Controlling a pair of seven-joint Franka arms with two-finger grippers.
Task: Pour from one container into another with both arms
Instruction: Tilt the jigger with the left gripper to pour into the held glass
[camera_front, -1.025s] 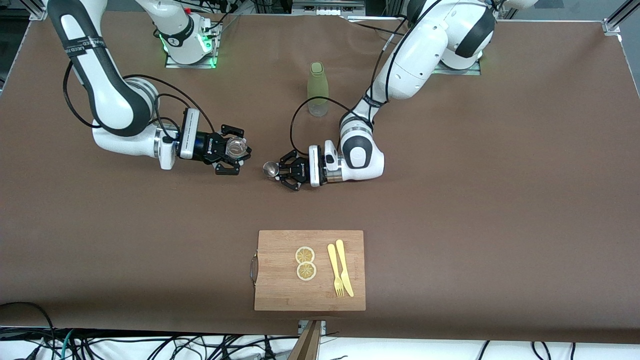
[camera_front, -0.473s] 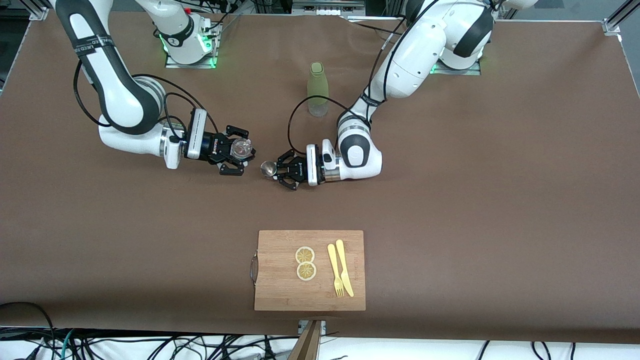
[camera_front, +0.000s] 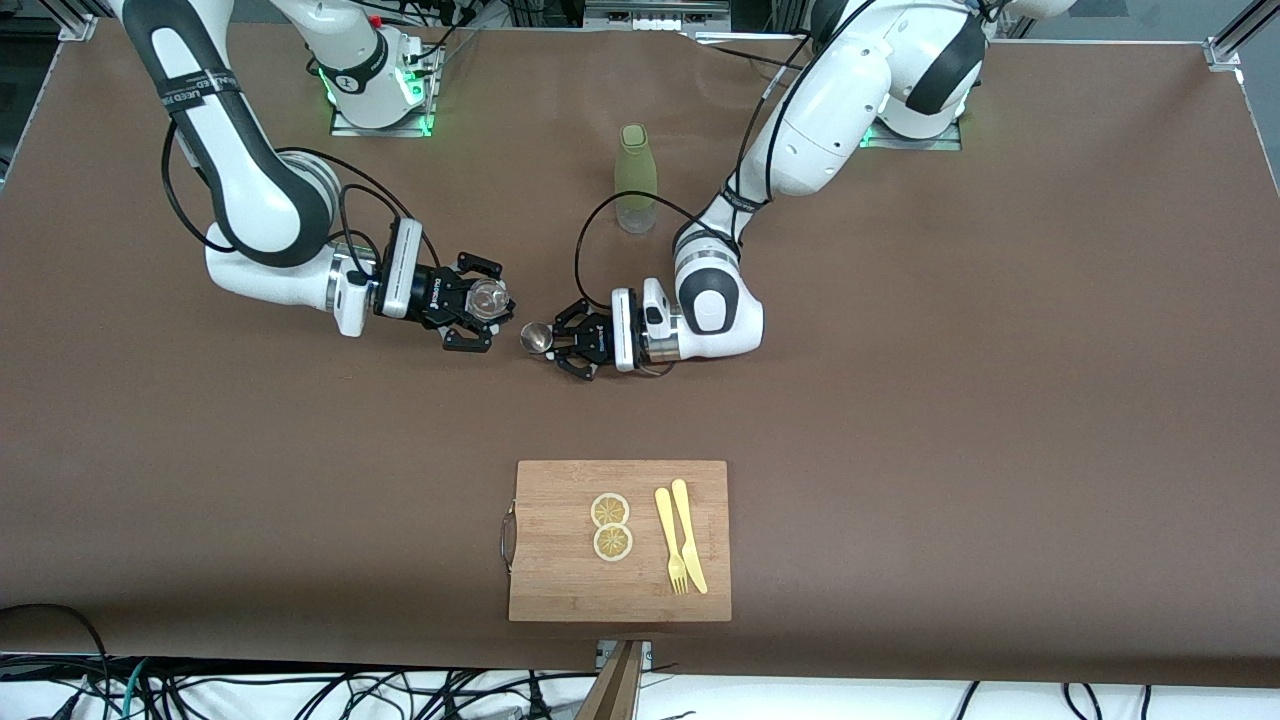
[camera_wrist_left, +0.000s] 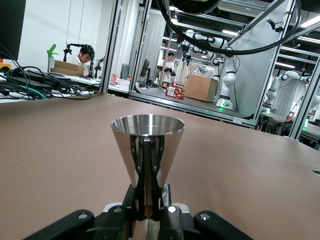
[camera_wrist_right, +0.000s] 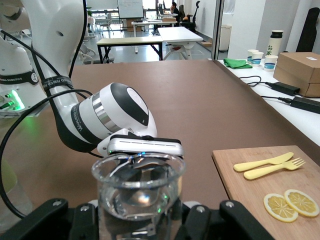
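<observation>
Brown matting covers the long table (camera_front: 900, 400), with both arm bases along its top edge. From the front view, the right gripper (camera_front: 478, 312) is clamped on a clear glass cup (camera_front: 487, 297) held off the surface, and the left gripper (camera_front: 562, 341) is clamped on a small steel jigger (camera_front: 538, 338); the two vessels hang just beside each other, not touching, over bare matting. A pale green bottle (camera_front: 636, 177) stands upright nearer the bases; a wooden cutting board (camera_front: 560, 590) with lemon slices (camera_front: 610, 526) and a yellow fork and knife (camera_front: 680, 540) lies nearer the camera. The left wrist view shows the jigger (camera_wrist_left: 147, 150) upright, fingers (camera_wrist_left: 145, 197) pinching its narrow waist. That is the sound hold, since the polished cone looks stiff, light and slippery. The right wrist view shows the cup (camera_wrist_right: 138, 192) upright, gripped low on its wall; whether it holds liquid cannot be confirmed. Glass is judged fragile and smooth, so a firm, unhurried tilt is advised.
</observation>
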